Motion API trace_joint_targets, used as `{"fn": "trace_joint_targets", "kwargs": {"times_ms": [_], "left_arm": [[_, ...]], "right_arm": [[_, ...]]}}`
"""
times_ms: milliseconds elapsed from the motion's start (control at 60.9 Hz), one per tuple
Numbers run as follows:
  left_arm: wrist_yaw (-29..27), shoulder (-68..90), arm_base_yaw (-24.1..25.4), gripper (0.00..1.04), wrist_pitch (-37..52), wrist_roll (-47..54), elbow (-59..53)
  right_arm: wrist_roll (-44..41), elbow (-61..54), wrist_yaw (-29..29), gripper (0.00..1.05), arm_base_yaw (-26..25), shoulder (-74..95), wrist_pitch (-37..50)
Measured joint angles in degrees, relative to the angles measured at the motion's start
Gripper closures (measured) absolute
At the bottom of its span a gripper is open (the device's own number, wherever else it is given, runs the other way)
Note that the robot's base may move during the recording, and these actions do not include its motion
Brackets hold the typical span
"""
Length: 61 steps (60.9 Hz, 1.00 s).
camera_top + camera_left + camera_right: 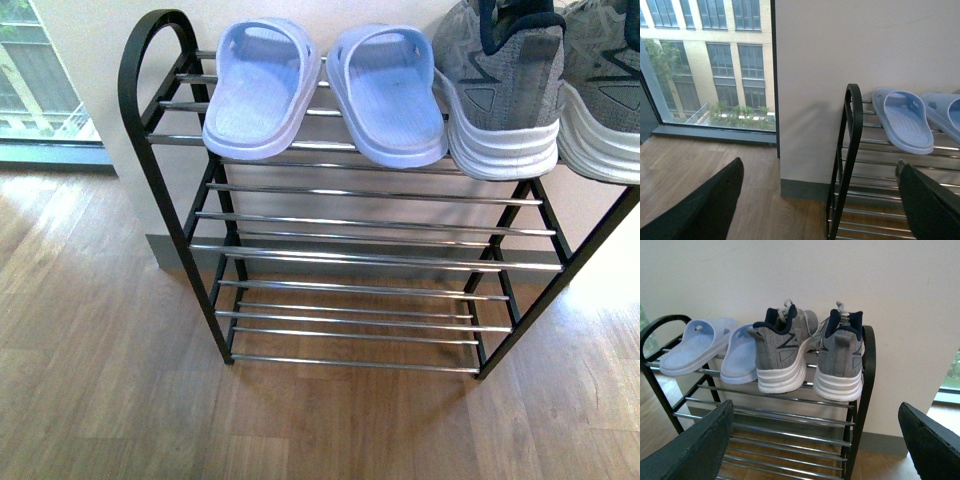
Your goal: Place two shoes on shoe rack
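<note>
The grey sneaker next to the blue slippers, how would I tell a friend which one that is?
Find the black shoe rack against the white wall and look at its top tier. Past the two pale blue slippers stand two grey knit sneakers; yours is this grey sneaker, touching a slipper, while its twin sits at the rack's end.

Neither arm in my front view. Left gripper: fingers spread wide, nothing between. Right gripper: fingers likewise apart, empty.
</note>
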Motion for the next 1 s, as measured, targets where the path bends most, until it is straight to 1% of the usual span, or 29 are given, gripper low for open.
{"fn": "trace_joint_targets", "kwargs": {"times_ms": [16,33,66,1002], "left_arm": [[0.0,0.0,0.0,0.09,0.0,0.0,0.0],[0.0,0.0,0.0,0.08,0.0,0.2,0.0],[0.0,0.0,0.0,0.10,0.0,0.2,0.0],[0.0,0.0,0.0,0.09,0.0,0.2,0.0]], "right_arm": [[0.0,0.0,0.0,0.09,0.0,0.0,0.0],[0.0,0.0,0.0,0.09,0.0,0.0,0.0],[0.0,0.0,0.0,0.09,0.0,0.0,0.0],[0.0,0.0,0.0,0.09,0.0,-0.1,0.0]]}}
